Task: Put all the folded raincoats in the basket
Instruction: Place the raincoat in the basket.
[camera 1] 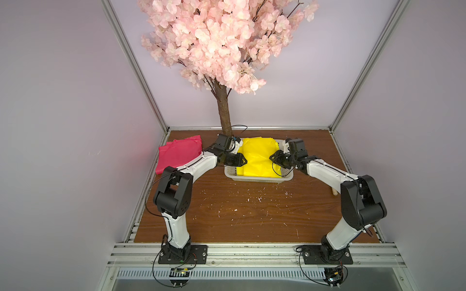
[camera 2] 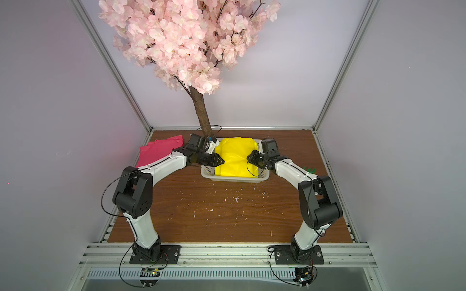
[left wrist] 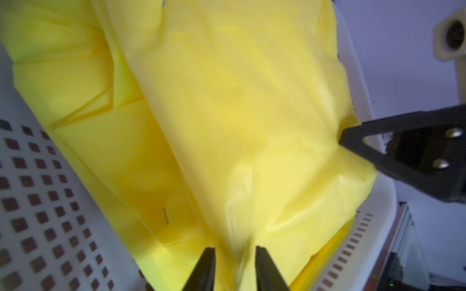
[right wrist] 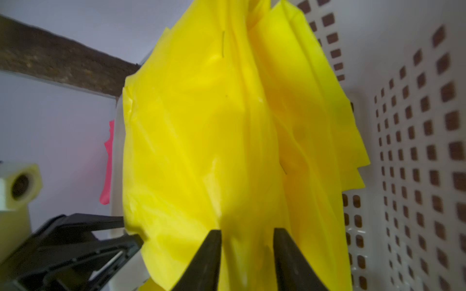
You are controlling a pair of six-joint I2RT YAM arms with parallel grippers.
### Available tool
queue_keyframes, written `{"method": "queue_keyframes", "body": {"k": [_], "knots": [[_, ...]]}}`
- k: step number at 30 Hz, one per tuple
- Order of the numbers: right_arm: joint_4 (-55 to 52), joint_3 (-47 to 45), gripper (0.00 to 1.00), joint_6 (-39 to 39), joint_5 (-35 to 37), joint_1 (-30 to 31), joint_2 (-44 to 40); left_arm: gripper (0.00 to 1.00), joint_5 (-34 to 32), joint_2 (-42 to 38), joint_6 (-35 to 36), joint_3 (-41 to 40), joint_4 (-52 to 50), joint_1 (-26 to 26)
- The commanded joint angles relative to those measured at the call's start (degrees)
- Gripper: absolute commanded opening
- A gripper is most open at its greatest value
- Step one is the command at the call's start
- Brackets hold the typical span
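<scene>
A folded yellow raincoat [camera 1: 257,161] [camera 2: 234,161] lies inside the white perforated basket [camera 1: 259,179] [camera 2: 234,179] at the back middle of the table. My left gripper [camera 1: 245,160] [camera 2: 223,160] is at the raincoat's left edge and my right gripper [camera 1: 271,156] [camera 2: 248,158] at its right edge, both over the basket. In the left wrist view the left gripper [left wrist: 235,252] stands open, with a blurred ridge of yellow raincoat [left wrist: 239,126] in the gap. In the right wrist view the right gripper [right wrist: 247,233] is also open, astride a fold of the raincoat [right wrist: 214,151].
A folded pink-red sheet [camera 1: 179,156] [camera 2: 158,153] lies at the back left. The blossom tree's trunk [camera 1: 225,113] [camera 2: 203,116] stands right behind the basket, with the crown overhead. A wooden stick end [camera 1: 334,192] shows under the right arm. White scraps dot the wooden table [camera 1: 239,216].
</scene>
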Motion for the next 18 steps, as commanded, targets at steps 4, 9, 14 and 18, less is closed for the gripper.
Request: {"method": "queue_keyframes", "body": {"k": [4, 9, 14, 18], "knots": [[-0.14, 1.48, 0.65, -1.98, 4.23, -0.04, -5.88, 0.85, -3.48, -3.21, 0.46, 3.33, -1.75, 0.44], [-1.95, 5.02, 0.69, -3.1, 5.19, -0.05, -8.79, 0.99, -4.43, -6.9, 0.38, 7.57, -3.93, 0.45], [-4.6, 10.75, 0.67, -4.2, -0.78, 0.44, -6.47, 0.99, -0.37, -6.84, -1.6, 12.87, -3.47, 0.44], [-6.24, 12.93, 0.64, -4.65, -3.38, 2.99, -3.12, 0.99, 5.75, -4.47, -5.8, 13.42, 1.04, 0.44]]}}
